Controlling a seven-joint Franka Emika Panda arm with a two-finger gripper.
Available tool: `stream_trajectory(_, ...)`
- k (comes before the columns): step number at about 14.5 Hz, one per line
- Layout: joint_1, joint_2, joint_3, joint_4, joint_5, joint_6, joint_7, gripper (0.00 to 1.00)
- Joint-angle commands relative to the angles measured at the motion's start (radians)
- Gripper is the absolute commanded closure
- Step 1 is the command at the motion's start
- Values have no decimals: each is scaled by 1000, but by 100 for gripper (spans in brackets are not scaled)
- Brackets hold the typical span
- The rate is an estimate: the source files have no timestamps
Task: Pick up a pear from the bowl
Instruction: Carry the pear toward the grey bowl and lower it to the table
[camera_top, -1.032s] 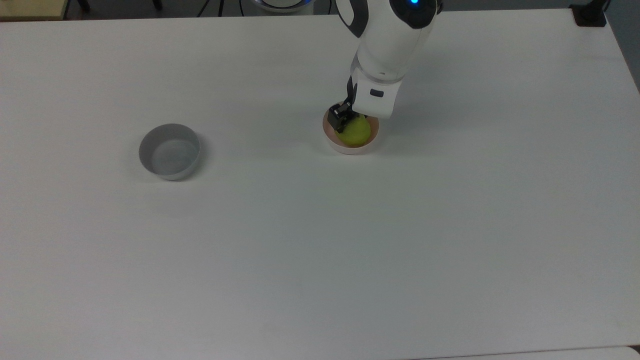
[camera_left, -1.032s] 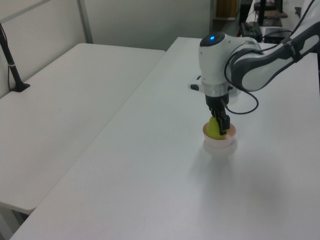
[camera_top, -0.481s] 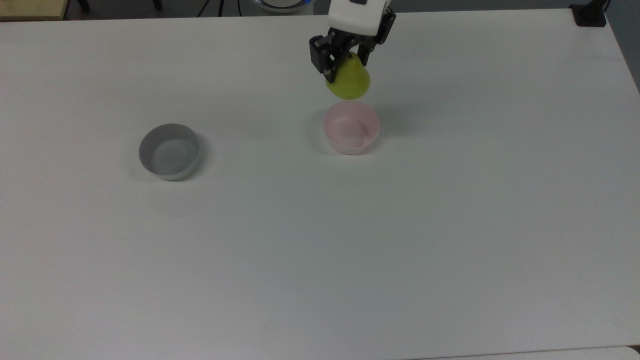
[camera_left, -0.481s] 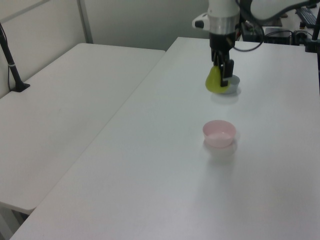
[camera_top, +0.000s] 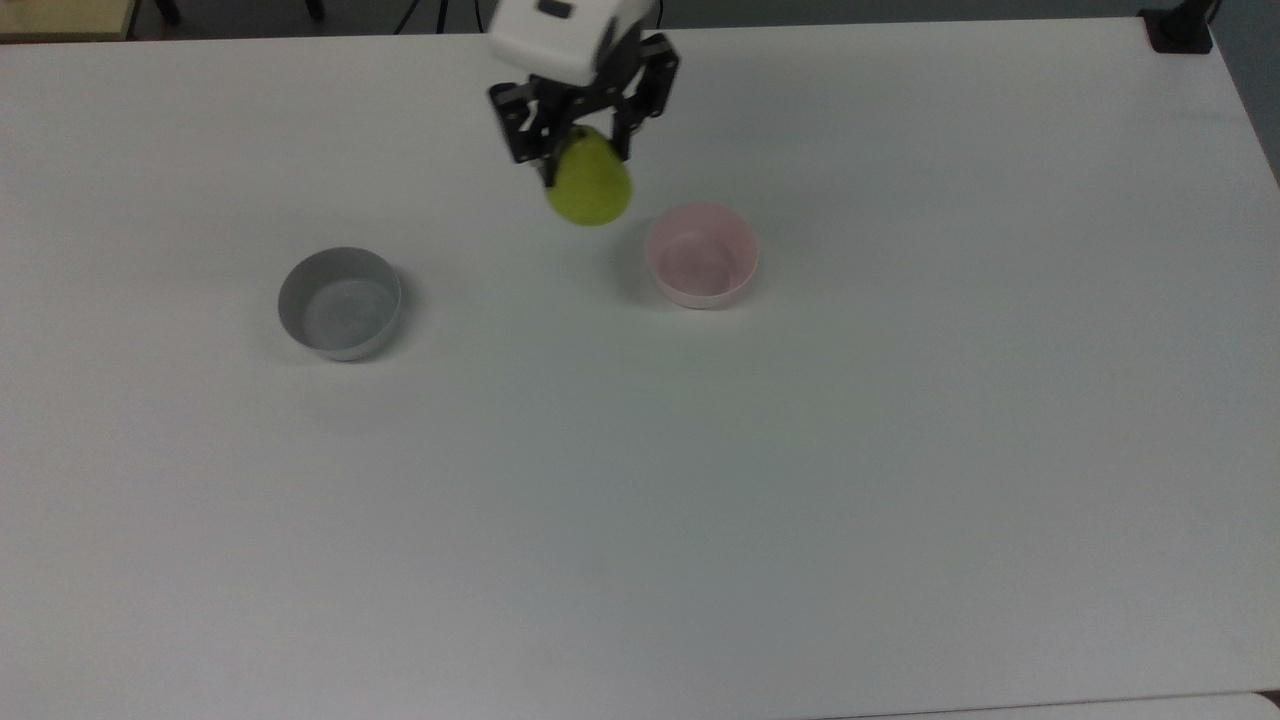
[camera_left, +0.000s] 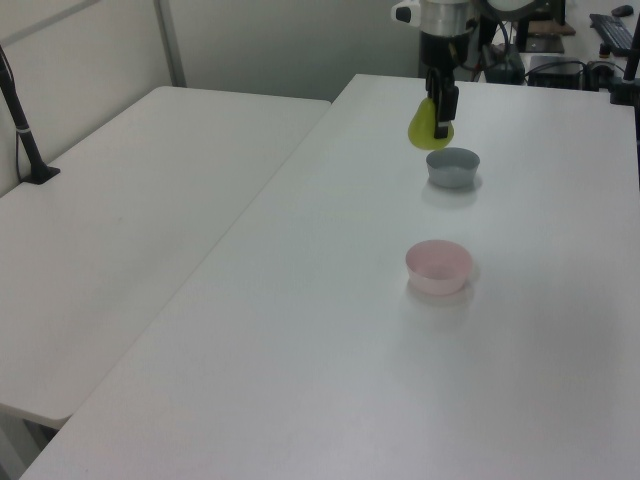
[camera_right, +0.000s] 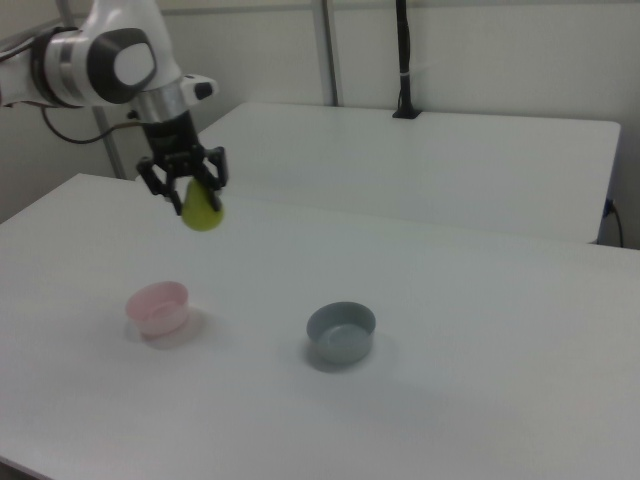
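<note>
The yellow-green pear hangs in the air, held by its wide body by my gripper, which is shut on it. The pale pink bowl stands empty on the white table, below the pear and to the top view's right of it. In the top view the pear sits between the pink bowl and the grey bowl, nearer the pink one.
A grey round bowl stands empty toward the top view's left. A second white table adjoins this one, with a black pole on it.
The pear came out of the pink bowl in my shut gripper, rose well above the table, then moved toward the top view's left, away from the pink bowl.
</note>
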Motion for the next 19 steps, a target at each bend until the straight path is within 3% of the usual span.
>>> stream_trajectory(1, -86, 29, 7, 15, 20, 26, -29, 55)
stream_trajectory(6, -115, 119, 6, 6, 20, 106, -45, 55)
stream_trajectory(19, -66, 309, 4, -62, 19, 291, -38, 54)
